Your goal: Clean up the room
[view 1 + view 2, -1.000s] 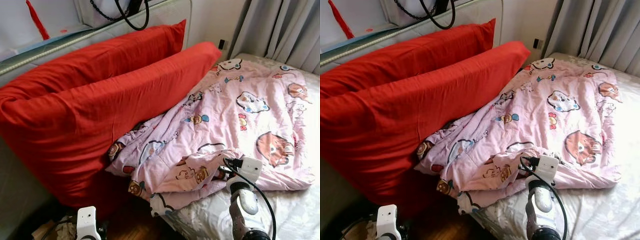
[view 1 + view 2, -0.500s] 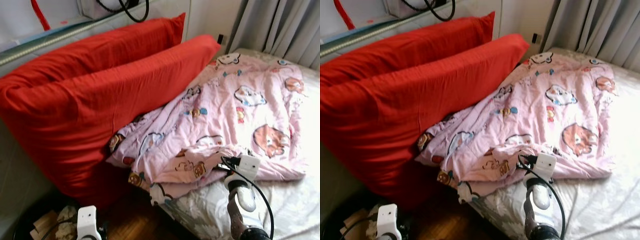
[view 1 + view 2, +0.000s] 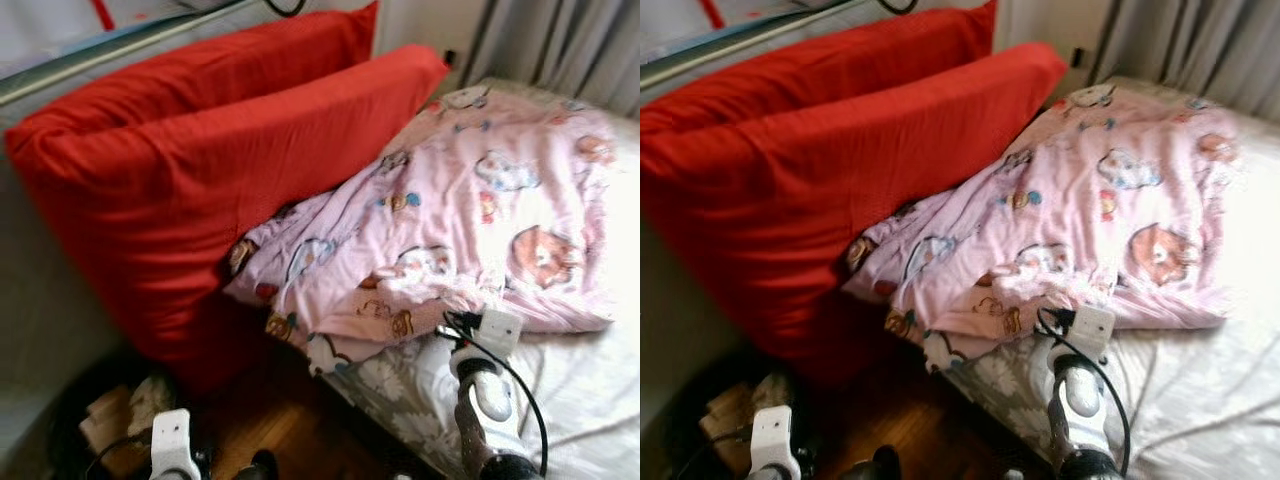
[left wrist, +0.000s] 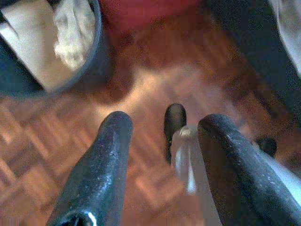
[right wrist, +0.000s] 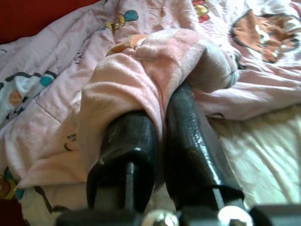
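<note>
Blanket [image 3: 470, 210]: pale pink, quilted, printed with cartoon animals in brown, blue and red; rumpled, spread over the centre and right of the head frames, its near edge folded into a thick roll at lower centre.
Blanket position: lies on the bed [image 3: 590, 400], upper end against the red pillow [image 3: 200, 200], lower corner hanging past the mattress edge.
Right gripper [image 5: 162, 136]: fingers pressed together on a fold of the blanket's near edge; pink cloth wraps over both fingertips in the right wrist view. In the head frames it sits at lower right, at the blanket's hem.
Left gripper [image 4: 162, 155]: fingers apart, nothing between them; hangs above the wooden parquet floor [image 4: 42, 155], lower left of the head frames.
Pillow: one large red one, folded double, upper left.
Bin [image 4: 96, 52]: dark, round, on the floor at lower left; holds crumpled whitish paper [image 4: 70, 37] and a flat pale piece, possibly cardboard.
Sheet: pale grey, floral pattern, lower right.
Curtain [image 3: 560, 40]: grey, upper right.
Image quality: head frames blurred.
</note>
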### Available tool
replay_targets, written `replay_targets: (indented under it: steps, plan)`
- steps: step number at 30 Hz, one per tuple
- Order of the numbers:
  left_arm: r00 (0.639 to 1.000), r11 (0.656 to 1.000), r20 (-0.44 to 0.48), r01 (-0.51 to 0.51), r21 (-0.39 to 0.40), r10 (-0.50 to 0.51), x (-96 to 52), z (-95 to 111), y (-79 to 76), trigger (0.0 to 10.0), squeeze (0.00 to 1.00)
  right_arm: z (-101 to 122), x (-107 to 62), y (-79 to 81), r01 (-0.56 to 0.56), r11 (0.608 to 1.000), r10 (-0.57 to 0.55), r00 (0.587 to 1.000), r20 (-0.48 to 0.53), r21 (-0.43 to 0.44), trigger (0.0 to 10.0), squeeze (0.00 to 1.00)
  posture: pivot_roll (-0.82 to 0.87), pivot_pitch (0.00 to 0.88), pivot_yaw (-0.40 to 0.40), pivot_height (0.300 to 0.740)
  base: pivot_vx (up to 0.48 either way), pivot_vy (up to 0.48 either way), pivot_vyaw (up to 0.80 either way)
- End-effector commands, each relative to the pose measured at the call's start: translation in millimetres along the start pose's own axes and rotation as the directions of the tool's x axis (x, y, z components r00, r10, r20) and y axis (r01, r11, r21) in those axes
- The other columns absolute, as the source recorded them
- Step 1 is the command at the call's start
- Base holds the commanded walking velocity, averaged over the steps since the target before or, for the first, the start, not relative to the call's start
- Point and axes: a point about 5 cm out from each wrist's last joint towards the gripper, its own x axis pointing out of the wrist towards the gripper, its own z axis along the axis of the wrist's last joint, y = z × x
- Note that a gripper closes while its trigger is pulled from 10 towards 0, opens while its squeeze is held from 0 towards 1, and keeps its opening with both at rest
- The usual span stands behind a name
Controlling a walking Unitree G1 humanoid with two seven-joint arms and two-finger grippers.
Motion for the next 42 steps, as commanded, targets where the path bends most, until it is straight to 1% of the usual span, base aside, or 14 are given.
replay_targets:
  steps: [1,10,29,42]
  plan:
    - [1.000,1.000,-0.015,-0.006,0.013,0.006,-0.3,-1.7,2.3,10.0,0.00,0.4,-0.8,-3.6,0.016,1.000,-0.016,1.000,0.008,0.000,10.0,0.00,0.05,0.166,-0.021,0.740,-0.262,0.000,0.00]
    - [1.000,1.000,-0.025,-0.008,0.012,0.008,-1.0,-4.1,3.4,10.0,0.00,2.8,-0.4,-6.7,0.037,0.999,-0.037,0.999,0.024,0.003,10.0,0.00,0.05,0.165,-0.022,0.740,-0.265,0.000,0.00]
    - [0.999,1.000,-0.041,-0.012,0.012,0.013,-2.6,-9.0,6.3,10.0,0.00,0.8,-2.0,-6.8,0.042,0.999,-0.042,0.999,0.023,-0.004,10.0,0.00,0.06,0.144,-0.021,0.740,-0.267,0.000,0.00]
    - [0.999,1.000,-0.033,-0.008,0.012,0.008,-2.2,-7.9,3.5,10.0,0.00,0.8,-2.5,-9.8,0.055,0.998,-0.055,0.998,0.025,-0.005,10.0,0.00,0.06,0.149,-0.020,0.740,-0.266,0.000,0.00]
